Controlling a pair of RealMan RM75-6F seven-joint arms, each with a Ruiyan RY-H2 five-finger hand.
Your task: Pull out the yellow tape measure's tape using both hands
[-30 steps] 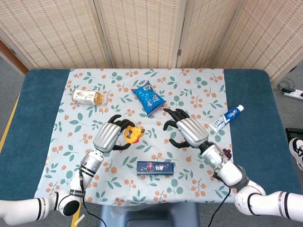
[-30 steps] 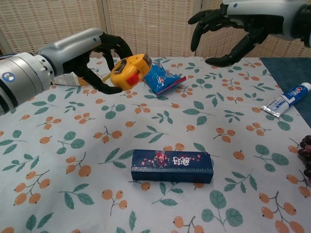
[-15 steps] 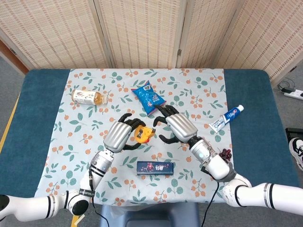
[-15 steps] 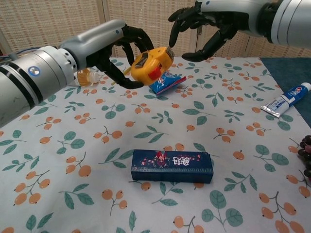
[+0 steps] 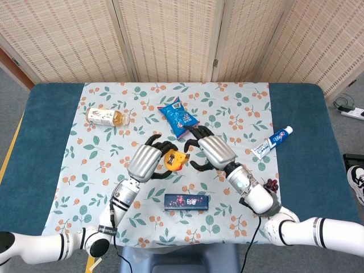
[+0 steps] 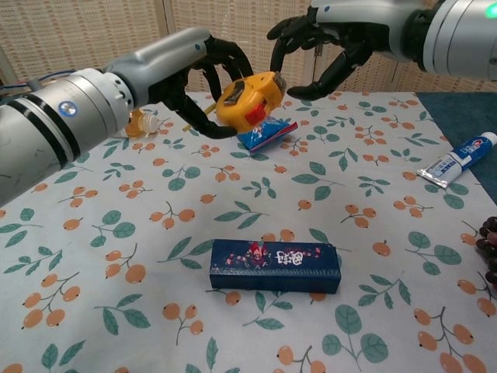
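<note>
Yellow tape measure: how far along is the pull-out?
Done: the left hand holds the yellow tape measure lifted above the floral tablecloth. In hand: the right hand is open beside the case's end, fingertips near it. Left: pinching the tape tip and drawing it out; no tape shows extended.

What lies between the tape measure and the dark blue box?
Only bare cloth: the chest view shows nothing between tape measure, held up by the left hand, and box.

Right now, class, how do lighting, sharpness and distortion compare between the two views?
Head view: even light, soft shadows, sharp throughout, straight table edges. Chest view: the left hand and its forearm loom large and slightly soft, while the tape measure stays crisp without glare.
</note>
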